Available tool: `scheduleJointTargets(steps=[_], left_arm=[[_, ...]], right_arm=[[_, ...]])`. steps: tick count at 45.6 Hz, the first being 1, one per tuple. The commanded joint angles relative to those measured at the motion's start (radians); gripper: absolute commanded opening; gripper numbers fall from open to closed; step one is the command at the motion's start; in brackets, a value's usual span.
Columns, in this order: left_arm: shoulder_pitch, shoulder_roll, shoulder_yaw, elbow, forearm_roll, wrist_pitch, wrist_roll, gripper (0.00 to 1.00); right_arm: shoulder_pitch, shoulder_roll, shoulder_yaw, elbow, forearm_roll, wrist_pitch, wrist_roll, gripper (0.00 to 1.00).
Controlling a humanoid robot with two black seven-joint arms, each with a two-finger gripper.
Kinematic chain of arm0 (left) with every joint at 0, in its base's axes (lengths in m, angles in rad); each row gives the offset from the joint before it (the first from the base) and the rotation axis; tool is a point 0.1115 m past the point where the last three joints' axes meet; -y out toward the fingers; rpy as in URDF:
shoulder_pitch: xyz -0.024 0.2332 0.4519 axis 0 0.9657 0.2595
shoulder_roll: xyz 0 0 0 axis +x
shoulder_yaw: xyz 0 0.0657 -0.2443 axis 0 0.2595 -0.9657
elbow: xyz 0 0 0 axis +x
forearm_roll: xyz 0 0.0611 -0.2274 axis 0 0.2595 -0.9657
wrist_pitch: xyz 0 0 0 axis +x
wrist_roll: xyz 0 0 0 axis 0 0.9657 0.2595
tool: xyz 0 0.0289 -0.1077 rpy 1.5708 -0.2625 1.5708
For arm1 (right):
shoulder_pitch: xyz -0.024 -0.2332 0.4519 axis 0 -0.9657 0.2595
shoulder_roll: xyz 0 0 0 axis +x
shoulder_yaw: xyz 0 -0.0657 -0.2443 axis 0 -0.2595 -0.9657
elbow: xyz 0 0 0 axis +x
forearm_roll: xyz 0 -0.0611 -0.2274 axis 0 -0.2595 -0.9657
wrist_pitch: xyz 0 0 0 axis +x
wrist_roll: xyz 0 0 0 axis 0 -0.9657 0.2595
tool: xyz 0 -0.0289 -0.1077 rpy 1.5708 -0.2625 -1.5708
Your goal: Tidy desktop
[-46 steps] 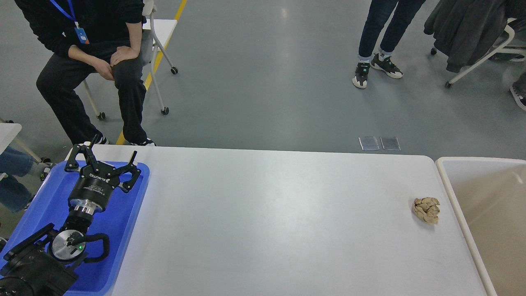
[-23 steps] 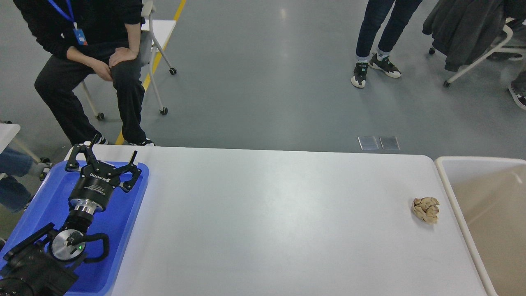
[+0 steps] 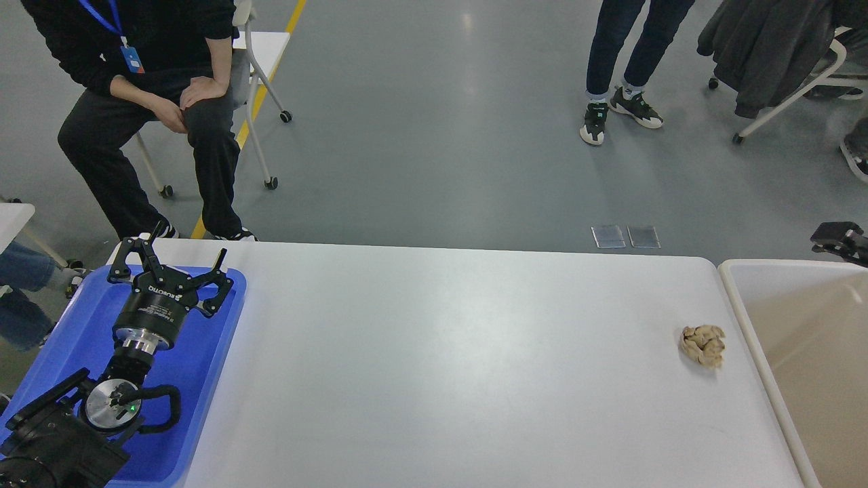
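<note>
The white desktop (image 3: 441, 359) fills the middle of the head view. A crumpled brown paper ball (image 3: 703, 346) lies on it near its right edge, beside the bin. My left gripper (image 3: 188, 244) is open and empty, hovering over the far end of the blue tray (image 3: 203, 379) at the left, far from the paper ball. A small black part of my right gripper (image 3: 839, 242) shows at the right edge, above the bin's far rim. Its fingers cannot be told apart.
A cream-rimmed beige bin (image 3: 744, 318) stands against the desktop's right edge. A seated person (image 3: 149, 88) is beyond the far left corner. Another person's legs (image 3: 620, 68) and a chair with a coat (image 3: 780, 54) are farther back.
A black part of my right arm has come into view at the right edge above the bin. The left arm and the paper ball have not moved.
</note>
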Motion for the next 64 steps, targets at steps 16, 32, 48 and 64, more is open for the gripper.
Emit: scheduleJointTargets(steps=[16, 32, 48, 64], left_arm=[[0.000, 0.000, 0.000, 0.000, 0.000, -0.001, 0.000, 0.99], [0.000, 0.000, 0.000, 0.000, 0.000, 0.001, 0.002, 0.99], [0.000, 0.000, 0.000, 0.000, 0.000, -0.001, 0.002, 0.99], [0.003, 0.000, 0.000, 0.000, 0.000, 0.000, -0.001, 0.99]], right_arm=[[0.475, 0.290, -0.372, 0.171, 0.011, 0.349, 0.003, 1.00], [0.771, 0.353, -0.352, 0.263, 0.013, 0.583, 0.006, 1.00], [0.864, 0.376, -0.337, 0.391, 0.017, 0.637, 0.006, 1.00], [0.843, 0.365, -0.288, 0.369, 0.019, 0.637, 0.006, 1.00]])
